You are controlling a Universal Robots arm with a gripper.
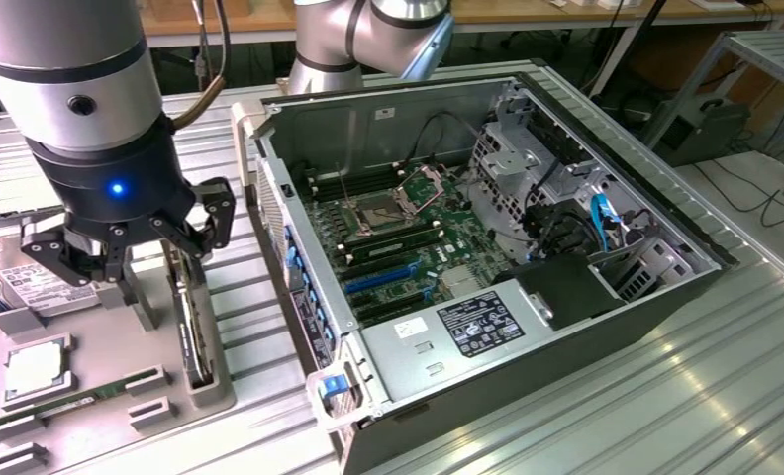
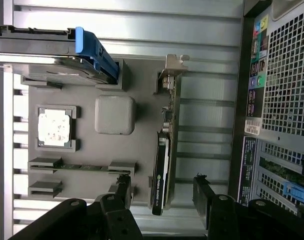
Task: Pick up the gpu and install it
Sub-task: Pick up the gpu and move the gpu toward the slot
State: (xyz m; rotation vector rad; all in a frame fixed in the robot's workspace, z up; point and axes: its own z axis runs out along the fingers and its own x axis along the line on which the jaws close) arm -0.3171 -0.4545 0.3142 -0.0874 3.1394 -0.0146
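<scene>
Currently nothing is done, by my read. Going near to far in the exterior view:

- Lower left: grey tray [image 1: 214, 396] on the worktop [image 1: 656, 396], with the memory stick [image 1: 68, 404] and the CPU [image 1: 36, 368] in their pockets.
- Just to the right of those in the frame: the gpu [image 1: 197, 332] is seated in its tray slot, standing on one long edge and not lifted.
- Its long axis runs from the lower left of the frame up and away, roughly parallel to the near wall of the PC case [image 1: 525, 376].
- In the wrist view the silver bracket [image 2: 174, 67] is at the end away from the tool. The black shroud [image 2: 161, 170] faces the CPU side and the green board faces the case.
- Above it, left of frame: the tool [image 1: 165, 272] hangs over the gpu with its jaws wide apart and nothing held.
- In the wrist view the fingers [image 2: 204, 197] stand either side of the shroud end. I see no contact with the card.
- Behind the tool: the hard drive [image 1: 43, 289] sits in the tray.
- Centre of frame: the case lies open and the blue slots [image 1: 372, 282] on the board look unoccupied.

Left to do: grasp, lift, carry over and seat the card, which is the whole job.
</scene>
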